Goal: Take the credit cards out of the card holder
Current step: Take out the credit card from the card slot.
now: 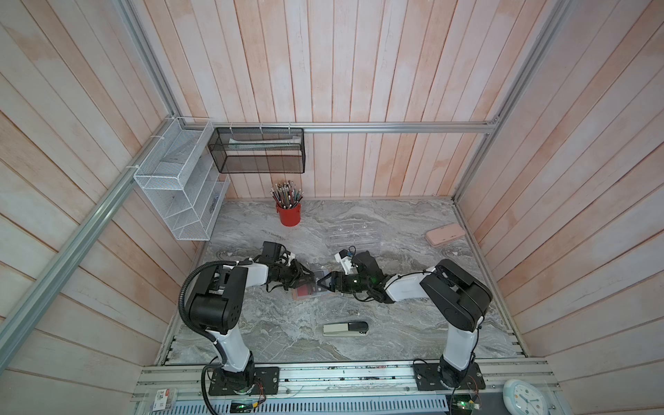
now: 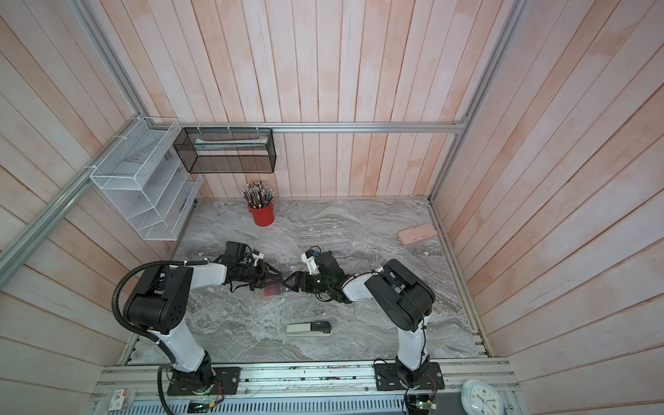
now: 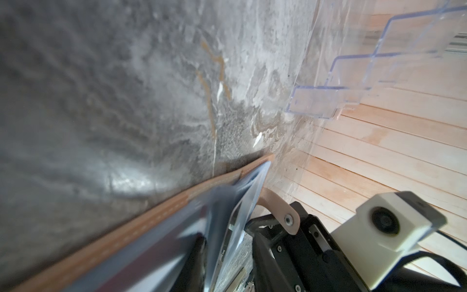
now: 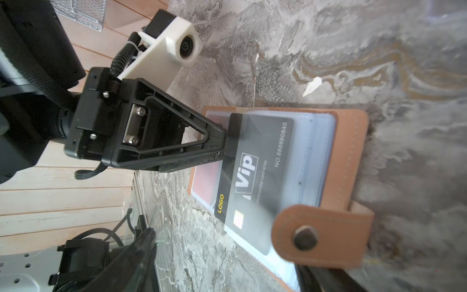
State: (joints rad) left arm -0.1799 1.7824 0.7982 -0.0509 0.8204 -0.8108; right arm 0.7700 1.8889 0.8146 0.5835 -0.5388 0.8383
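The tan card holder (image 4: 351,156) lies open on the marble table, its snap tab (image 4: 321,235) raised. A black credit card (image 4: 255,164) printed "VIP" sticks partly out of a clear sleeve. A red credit card (image 4: 209,177) sits in the sleeve beneath it. My left gripper (image 4: 223,145) is closing on the black card's exposed edge. My right gripper (image 4: 227,273) stands open at the holder's opposite end, with one finger (image 4: 316,278) under the tab and the other finger (image 4: 141,252) apart on the table. In both top views the grippers (image 1: 312,278) (image 2: 285,284) meet over the holder (image 1: 305,293).
A clear acrylic rack (image 1: 354,237) stands just behind the right gripper. A red pencil cup (image 1: 288,214) is at the back, a pink case (image 1: 445,233) at the back right, and a stapler (image 1: 345,328) near the front. Wire baskets (image 1: 179,187) hang on the left wall.
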